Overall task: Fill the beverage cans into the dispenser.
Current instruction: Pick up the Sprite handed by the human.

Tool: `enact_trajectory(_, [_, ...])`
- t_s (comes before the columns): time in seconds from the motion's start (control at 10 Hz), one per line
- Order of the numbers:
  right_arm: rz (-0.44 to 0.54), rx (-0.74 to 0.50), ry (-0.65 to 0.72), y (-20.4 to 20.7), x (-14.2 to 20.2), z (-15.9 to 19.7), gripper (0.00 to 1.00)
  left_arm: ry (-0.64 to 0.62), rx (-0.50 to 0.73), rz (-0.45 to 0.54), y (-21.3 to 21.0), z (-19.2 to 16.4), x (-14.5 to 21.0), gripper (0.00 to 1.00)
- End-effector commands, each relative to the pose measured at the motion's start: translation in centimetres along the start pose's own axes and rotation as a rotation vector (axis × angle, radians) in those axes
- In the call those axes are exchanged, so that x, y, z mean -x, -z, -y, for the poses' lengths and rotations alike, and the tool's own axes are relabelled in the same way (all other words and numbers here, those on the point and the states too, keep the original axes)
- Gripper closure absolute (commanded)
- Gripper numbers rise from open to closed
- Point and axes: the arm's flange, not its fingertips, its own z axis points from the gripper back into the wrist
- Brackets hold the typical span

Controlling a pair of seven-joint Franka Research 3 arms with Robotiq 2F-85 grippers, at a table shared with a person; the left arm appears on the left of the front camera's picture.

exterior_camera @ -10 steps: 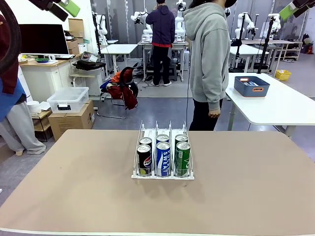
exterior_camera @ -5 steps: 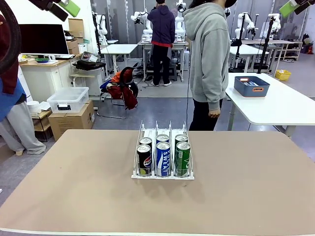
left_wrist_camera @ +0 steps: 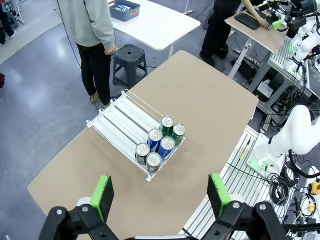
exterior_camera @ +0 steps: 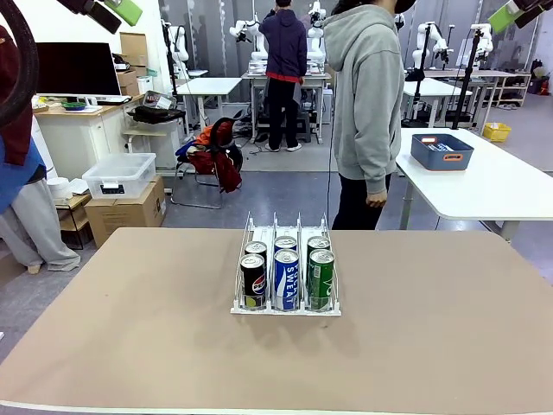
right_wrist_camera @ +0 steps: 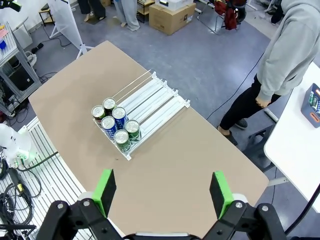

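The dispenser [exterior_camera: 285, 275] stands in the middle of the brown table, its low lip toward me. Several beverage cans stand in two rows at its front: a black one [exterior_camera: 252, 281], a blue-white one [exterior_camera: 286, 279] and a green one [exterior_camera: 320, 278] lead the three lanes. My left gripper [exterior_camera: 112, 13] hangs high at the top left, and my right gripper [exterior_camera: 517, 12] high at the top right. Both are far above the table. From above, the left gripper [left_wrist_camera: 161, 195] and right gripper [right_wrist_camera: 163, 191] are open and hold nothing. Far below them sit the dispenser [left_wrist_camera: 120, 125] [right_wrist_camera: 152, 100] and the beverage cans [left_wrist_camera: 160, 144] [right_wrist_camera: 115, 124].
A person in a grey hoodie [exterior_camera: 367, 104] stands just beyond the table's far edge, arms down. A white table [exterior_camera: 484, 186] at the right carries a blue bin [exterior_camera: 441, 151]. Boxes, a clear tub [exterior_camera: 119, 175] and a chair stand on the floor at the back left.
Both grippers have stayed at the same height at the picture's top edge. The cans, the dispenser and the person have not moved.
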Motion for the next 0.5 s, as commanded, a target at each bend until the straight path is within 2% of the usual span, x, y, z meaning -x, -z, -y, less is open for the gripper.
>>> enact_trajectory(0.0, [-0.001, 0.0, -0.002, -0.05, -0.01, -0.03, 0.0, -0.005, 0.001, -0.002, 0.08, -0.17, 0.25, 0.0])
enact_trajectory(0.4, [-0.001, 0.0, -0.002, -0.05, -0.01, -0.03, 0.0, -0.005, 0.001, -0.002, 0.08, -0.17, 0.25, 0.0])
